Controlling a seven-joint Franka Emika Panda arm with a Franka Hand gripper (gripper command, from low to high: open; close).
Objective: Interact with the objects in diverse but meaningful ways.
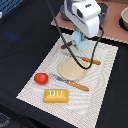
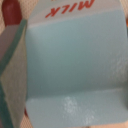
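The pale blue milk carton is just above the far end of the striped mat, and my gripper is holding it. In the wrist view the carton fills nearly the whole picture, red "MILK" lettering on its roof. One of my fingers shows at the left there. A dark red-brown shape, perhaps the sausage, peeks past the carton's corner. The red tomato lies at the mat's edge on the exterior view's left. The yellow bread block rests near the mat's front.
A tan round plate sits mid-mat between two orange-handled cutlery pieces. The striped mat lies on a dark table. A brown board and a grey pot are at the back.
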